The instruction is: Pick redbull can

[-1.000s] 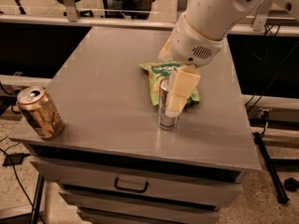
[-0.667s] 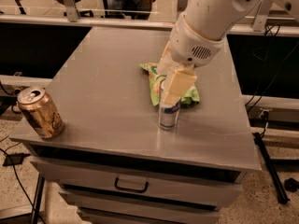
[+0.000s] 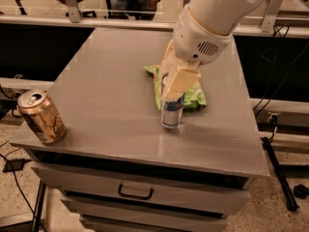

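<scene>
gripper (image 3: 173, 92) lowered over redbull can (image 3: 172, 115) top | closure cannot tell | blue band, writing unreadable

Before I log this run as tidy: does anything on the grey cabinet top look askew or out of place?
The wide gold-brown can sits at the front left corner of the grey cabinet top, close to the edge, and stands upright. The slim silver-and-blue redbull can stands upright, with the gripper over its top.
</scene>
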Robot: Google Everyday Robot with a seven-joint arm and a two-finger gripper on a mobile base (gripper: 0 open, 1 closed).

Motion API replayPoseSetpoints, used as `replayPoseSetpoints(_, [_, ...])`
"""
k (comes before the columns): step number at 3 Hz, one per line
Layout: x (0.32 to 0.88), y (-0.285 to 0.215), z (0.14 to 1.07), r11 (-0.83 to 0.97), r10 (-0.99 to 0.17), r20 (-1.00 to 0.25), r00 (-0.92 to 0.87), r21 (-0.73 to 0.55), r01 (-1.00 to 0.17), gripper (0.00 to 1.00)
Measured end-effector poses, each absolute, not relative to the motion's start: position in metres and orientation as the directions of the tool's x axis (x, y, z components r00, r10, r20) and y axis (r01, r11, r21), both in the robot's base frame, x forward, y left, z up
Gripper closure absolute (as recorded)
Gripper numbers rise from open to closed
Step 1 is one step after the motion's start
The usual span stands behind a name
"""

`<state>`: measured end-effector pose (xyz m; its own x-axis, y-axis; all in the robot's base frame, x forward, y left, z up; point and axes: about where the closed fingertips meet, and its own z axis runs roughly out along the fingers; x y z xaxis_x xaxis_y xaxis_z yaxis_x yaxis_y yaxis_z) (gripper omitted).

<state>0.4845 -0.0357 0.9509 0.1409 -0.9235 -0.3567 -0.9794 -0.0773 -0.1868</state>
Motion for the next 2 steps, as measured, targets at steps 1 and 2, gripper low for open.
replayPoseSetpoints(1, [0.4702, -0.0279, 0.9888, -0.099, -0.901, -0.387, 0.194, -0.253, -0.962, 1.0])
replayPoseSetpoints(2, [0.4702, -0.0279, 0.9888, -0.099, -0.901, -0.387, 0.194, -0.253, -0.962, 1.0])
